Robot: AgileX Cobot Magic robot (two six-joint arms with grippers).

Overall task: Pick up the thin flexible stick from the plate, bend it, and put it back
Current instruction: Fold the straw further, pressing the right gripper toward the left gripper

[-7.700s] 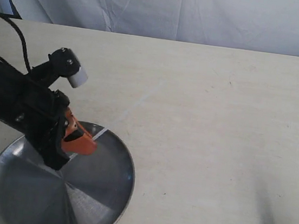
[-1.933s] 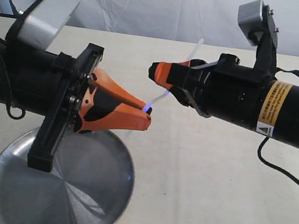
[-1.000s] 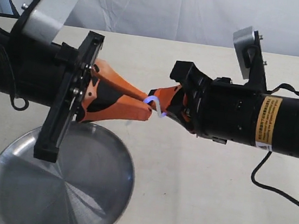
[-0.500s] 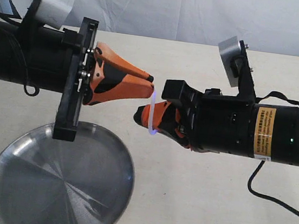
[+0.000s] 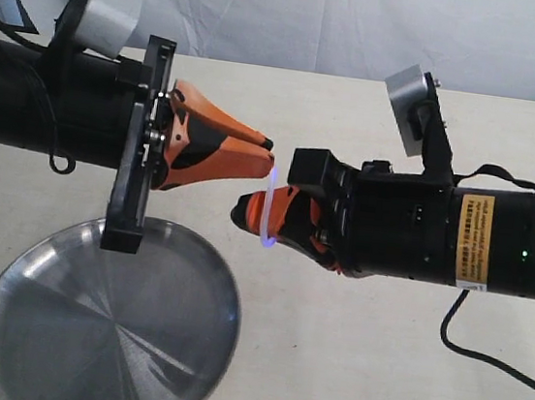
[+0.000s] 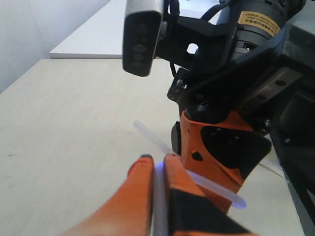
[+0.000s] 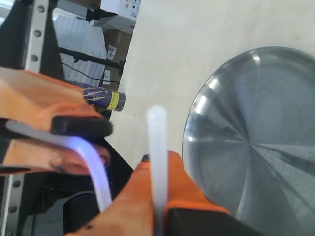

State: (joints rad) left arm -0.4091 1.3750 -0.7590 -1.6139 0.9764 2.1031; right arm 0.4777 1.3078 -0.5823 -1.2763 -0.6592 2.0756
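My left fingers (image 5: 238, 162) and right fingers (image 5: 246, 215) both pinch the stick (image 5: 264, 224) (arched tight). Pushing closer could spring it free, missing the plate (image 5: 56, 330).

Bg: pale beige tabletop (image 5: 374, 369) under both the left gripper (image 5: 270, 157) and the right gripper (image 5: 238, 218); matte, plain, a few faint scuffs. Behind them, at the far table edge, white cloth (image 5: 319, 21) hung as backdrop w/ soft folds. Dark gap (image 5: 3, 11) at the cloth edge on the left gripper's side. Left wrist cam: white ledge (image 6: 93, 39) past the right gripper, white wall (image 6: 34, 24) next to it. Right wrist cam: off-table clutter past the left gripper, incl. cardboard box (image 7: 115, 39) and black cables (image 7: 83, 61), blurry. Light even, diffuse; weak shadows only.
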